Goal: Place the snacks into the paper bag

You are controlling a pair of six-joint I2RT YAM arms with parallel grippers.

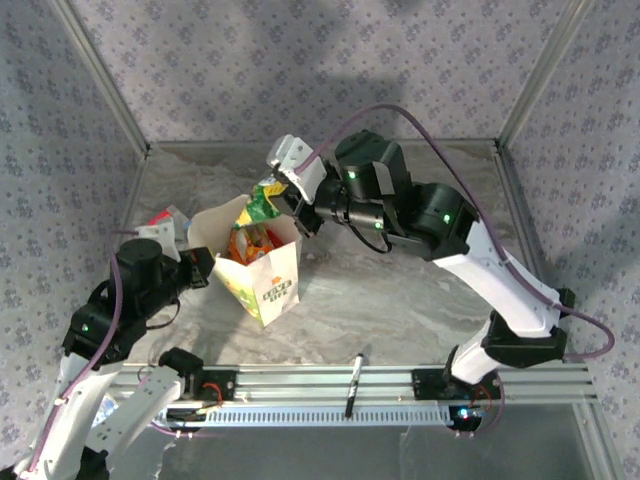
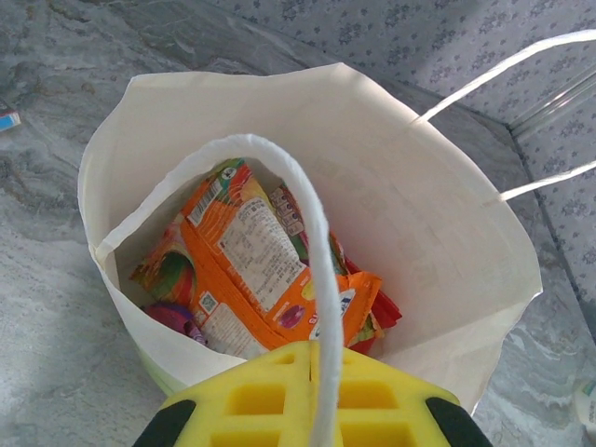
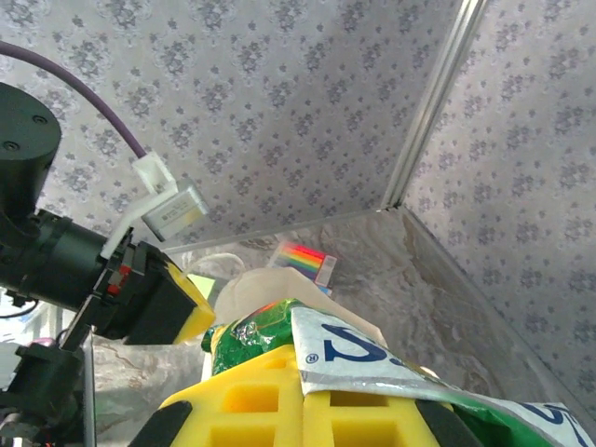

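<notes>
On the desk (image 1: pixel 400 290) the paper bag (image 1: pixel 262 268) stands open, orange packets (image 2: pixel 247 261) inside. The left tool (image 2: pixel 312 377) clenches its white loop handle (image 2: pixel 312 242). The right tool (image 1: pixel 288 195) grasps a yellow-green packet (image 1: pixel 263 205) at the bag's mouth, seemingly just above the rim.

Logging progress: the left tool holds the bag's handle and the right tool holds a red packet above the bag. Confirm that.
One thing is wrong: the packet in the right tool is green and yellow, not red, as the right wrist view shows. The left tool does hold the handle of the bag.
</notes>
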